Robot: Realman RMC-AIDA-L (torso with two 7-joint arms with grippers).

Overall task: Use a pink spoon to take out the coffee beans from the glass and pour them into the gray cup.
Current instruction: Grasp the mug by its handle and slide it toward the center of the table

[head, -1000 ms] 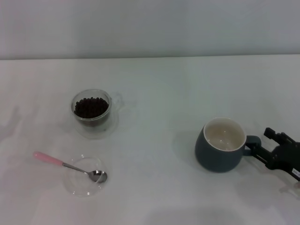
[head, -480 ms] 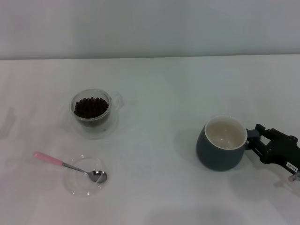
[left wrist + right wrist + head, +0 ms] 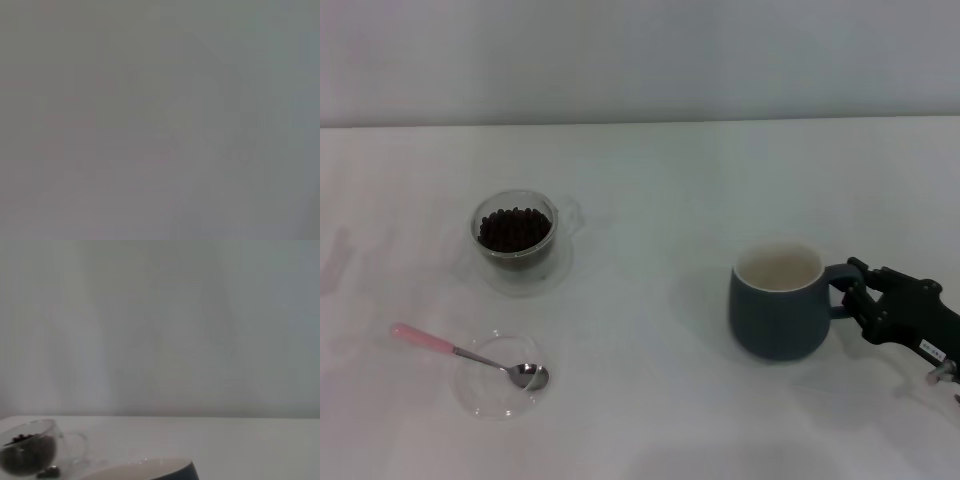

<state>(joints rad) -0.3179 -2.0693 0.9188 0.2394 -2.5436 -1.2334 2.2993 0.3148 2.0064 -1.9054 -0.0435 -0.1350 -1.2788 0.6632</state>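
Note:
The gray cup [image 3: 778,300] stands at the right of the table, its cream inside showing. My right gripper [image 3: 853,293] is shut on its loop handle from the right. The glass [image 3: 515,238] with coffee beans [image 3: 513,228] stands at the far left. The pink spoon [image 3: 470,353] lies with its metal bowl in a flat clear dish [image 3: 500,375] and its pink handle pointing left. In the right wrist view the glass [image 3: 27,450] and its beans [image 3: 22,447] show beyond the cup's rim [image 3: 150,469]. My left gripper is out of view.
The white table [image 3: 660,190] reaches back to a pale wall. A small dark bit [image 3: 49,471] lies beside the glass in the right wrist view. The left wrist view shows only flat gray.
My right gripper has moved left with the gray cup by its handle; the cup now stands tipped away from me and nearer the table's middle. Glass, spoon and dish have not moved.

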